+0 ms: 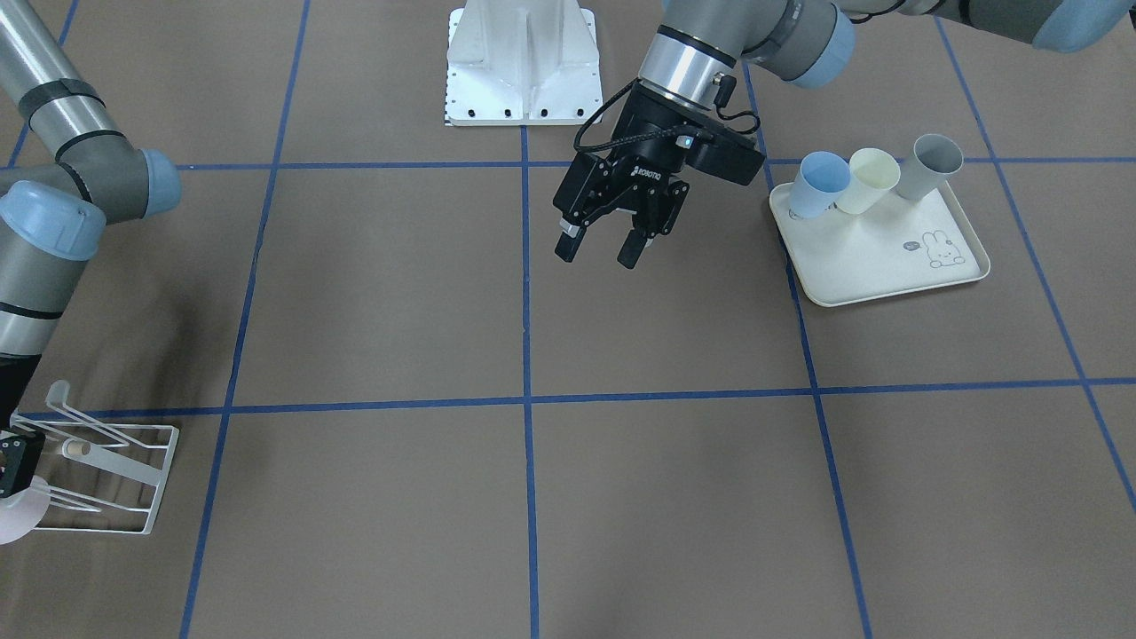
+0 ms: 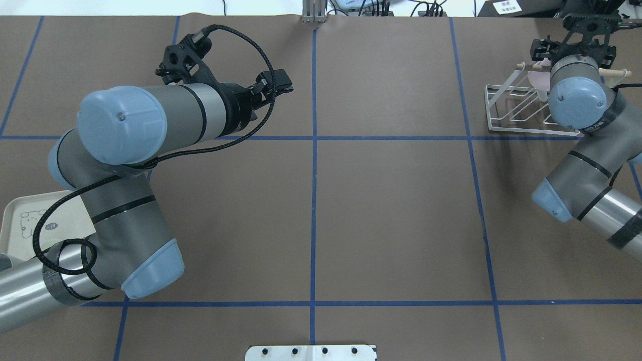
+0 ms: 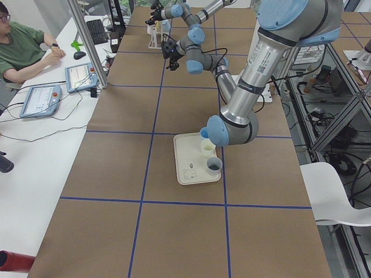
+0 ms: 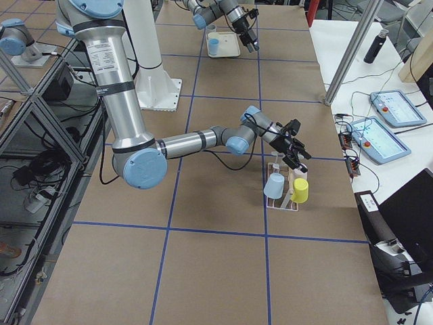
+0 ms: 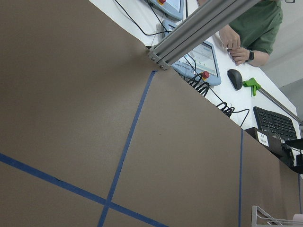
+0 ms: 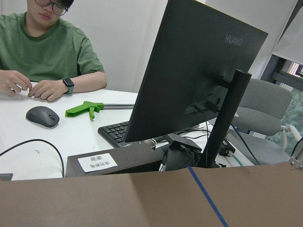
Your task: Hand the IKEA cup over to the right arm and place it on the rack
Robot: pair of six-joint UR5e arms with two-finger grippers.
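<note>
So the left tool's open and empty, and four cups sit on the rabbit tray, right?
Three, not four: the front-facing view shows a blue cup, a cream cup and a grey cup on the rabbit tray. The left tool is open and empty.

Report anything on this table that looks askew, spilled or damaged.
Nothing stands out. The three cups stand upright on the tray, the rack sits flat with a blue cup and a yellow cup tipped on its prongs, and no spill or damage shows.
</note>
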